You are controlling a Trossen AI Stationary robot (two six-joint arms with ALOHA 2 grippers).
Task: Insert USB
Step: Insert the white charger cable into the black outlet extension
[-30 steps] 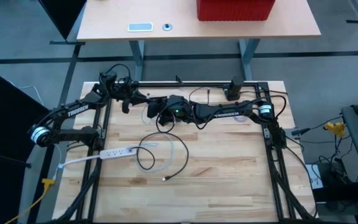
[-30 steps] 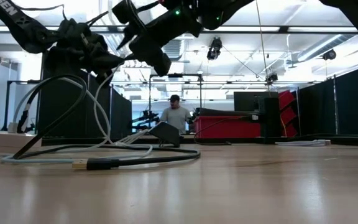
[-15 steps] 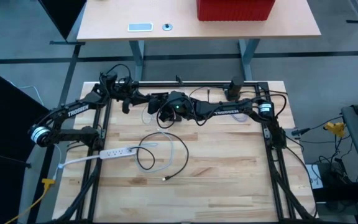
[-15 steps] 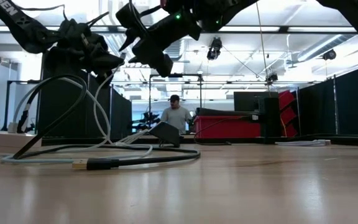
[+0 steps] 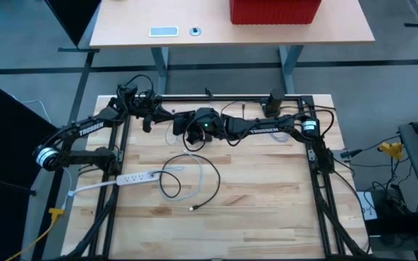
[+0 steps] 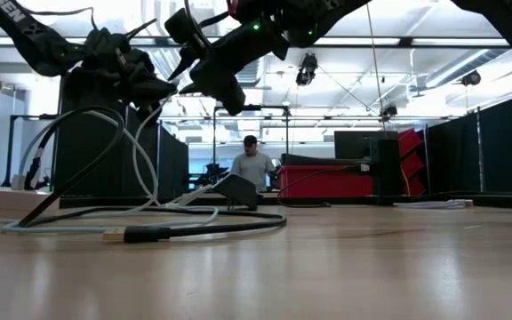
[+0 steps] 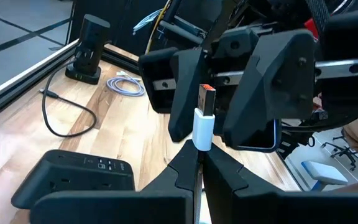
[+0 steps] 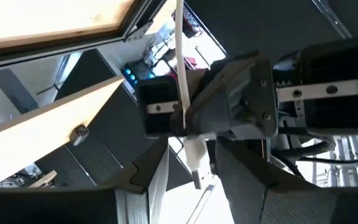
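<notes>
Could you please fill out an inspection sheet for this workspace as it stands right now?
Surface: light wooden table inside a dark frame, mostly bare toward the near edge.
Job's things: white USB plug held about level in the left tool; white power strip lying flat at the table's left side.
Clutter: dark block standing at the far edge.
Grippers: left tool shut on the plug, raised at the far left; right tool close against it from the right, fingers flanking the plug, hold unclear.
Cables: black cable looped mid-table; white cable hanging from the left tool.
Surroundings: red bin on a second table; a person in the background.
</notes>
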